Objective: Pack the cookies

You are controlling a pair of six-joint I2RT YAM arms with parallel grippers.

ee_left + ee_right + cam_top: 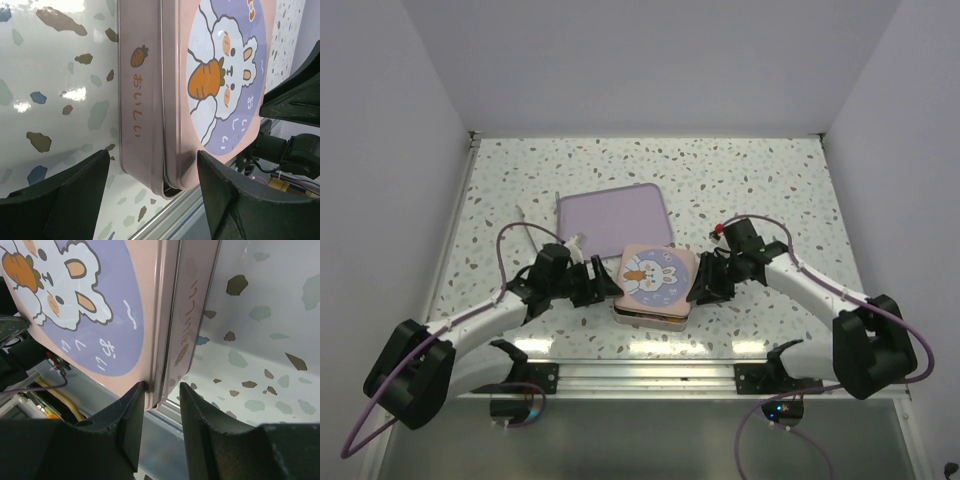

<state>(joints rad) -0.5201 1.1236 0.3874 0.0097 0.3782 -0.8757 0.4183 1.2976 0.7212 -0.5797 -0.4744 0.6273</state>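
No cookies show in any view. A square pink tin [650,312] stands near the table's front edge, and its rabbit lid [658,272] lies on top. At the near corner a dark gap [172,189] shows between lid [220,75] and tin wall [142,100]. My left gripper [603,283] is open at the tin's left side, its jaws [153,155] wide apart around that corner, one finger touching the lid. At the right side my right gripper [698,285] straddles the edge [161,386]. One finger [131,410] touches the lid's [75,305] rim; the other [200,415] stands off the tin wall [192,315].
A flat lavender tray [613,215] lies just behind the tin. A metal rail [650,372] runs along the table's front edge, close to the tin. White walls close in the left, right and back sides of the speckled table [770,190].
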